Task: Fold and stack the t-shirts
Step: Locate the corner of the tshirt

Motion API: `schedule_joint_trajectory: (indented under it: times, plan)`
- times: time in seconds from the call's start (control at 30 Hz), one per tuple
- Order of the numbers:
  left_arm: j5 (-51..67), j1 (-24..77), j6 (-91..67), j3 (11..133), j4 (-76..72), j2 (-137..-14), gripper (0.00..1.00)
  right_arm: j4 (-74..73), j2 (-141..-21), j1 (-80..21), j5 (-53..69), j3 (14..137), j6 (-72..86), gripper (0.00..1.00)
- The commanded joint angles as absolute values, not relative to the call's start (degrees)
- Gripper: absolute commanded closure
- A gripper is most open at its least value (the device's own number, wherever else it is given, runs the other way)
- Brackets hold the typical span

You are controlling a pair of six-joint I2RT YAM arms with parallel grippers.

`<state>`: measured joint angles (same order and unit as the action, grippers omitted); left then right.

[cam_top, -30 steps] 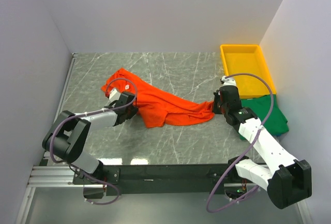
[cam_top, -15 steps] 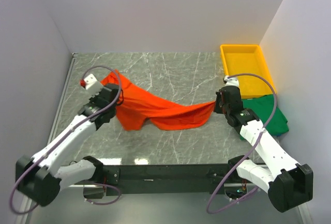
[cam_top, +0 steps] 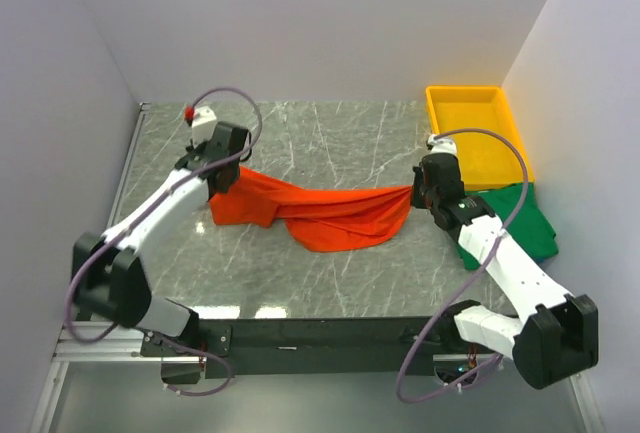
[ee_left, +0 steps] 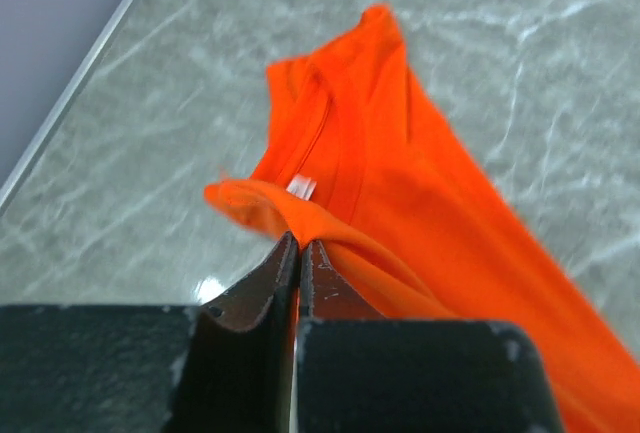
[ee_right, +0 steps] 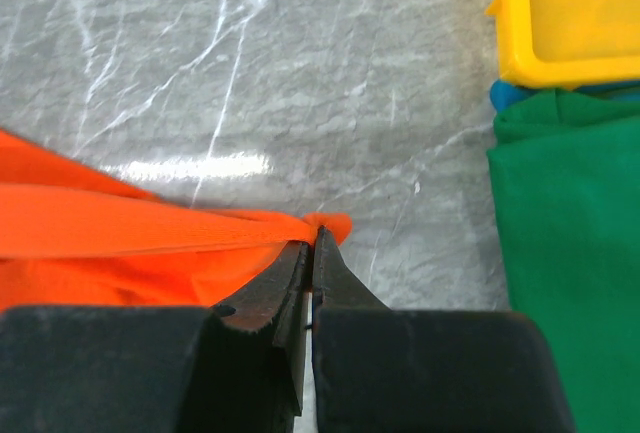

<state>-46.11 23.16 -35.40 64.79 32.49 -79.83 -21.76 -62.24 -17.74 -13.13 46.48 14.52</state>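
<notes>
The orange-red t-shirt (cam_top: 320,215) hangs stretched between my two grippers above the marble table, its middle sagging toward the table. My left gripper (cam_top: 222,175) is shut on the shirt's left edge near the collar (ee_left: 335,143); the jaws pinch a fold of orange cloth (ee_left: 300,215). My right gripper (cam_top: 418,193) is shut on the shirt's right corner (ee_right: 325,225). The dark green t-shirt (cam_top: 520,221) lies flat at the right, just below the tray, partly under my right arm; it shows at the right edge of the right wrist view (ee_right: 565,253).
A yellow plastic tray (cam_top: 478,133) stands at the back right against the wall, its corner seen in the right wrist view (ee_right: 560,13). White walls close in the table on the left, back and right. Bare marble (cam_top: 330,138) lies behind the shirt.
My left gripper closed on the shirt's left edge, lifted it and carried it back and left. The shirt went from lying rumpled across the table to a sagging span. The right gripper barely moved.
</notes>
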Motion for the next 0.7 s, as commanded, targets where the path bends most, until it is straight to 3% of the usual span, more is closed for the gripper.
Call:
schedule_joint_trajectory:
  times: [0.0,0.13,0.23,0.33,0.37,0.47,0.67]
  plan:
    - [-45.1,21.4,-29.2,73.9,27.3,-87.9,0.93,-19.3,-65.7,-17.0,-16.5,50.4,13.4,1.00]
    - [-43.9,19.5,-25.8,85.1,25.8,-98.0,0.90,-18.3,-69.3,-15.6,-16.3,52.3,13.1,1.00]
    - [-44.5,17.3,-24.7,90.7,25.7,-104.2,0.81,-18.1,-72.0,-15.5,-15.2,53.5,13.1,1.00]
    - [-42.2,15.6,-25.7,91.2,25.1,-105.1,0.52,-18.2,-73.7,-15.5,-13.7,54.4,13.3,1.00]
    - [-40.8,15.0,-25.9,90.3,24.3,-104.3,0.33,-18.0,-74.3,-15.6,-13.3,54.3,13.1,1.00]
    - [-36.5,14.7,-27.3,83.4,20.2,-96.5,0.18,-17.9,-74.7,-15.5,-11.8,54.3,13.2,1.00]
    - [-21.1,12.6,-31.5,65.9,16.3,-83.6,0.20,-17.4,-72.5,-15.6,-8.7,51.9,13.5,1.00]
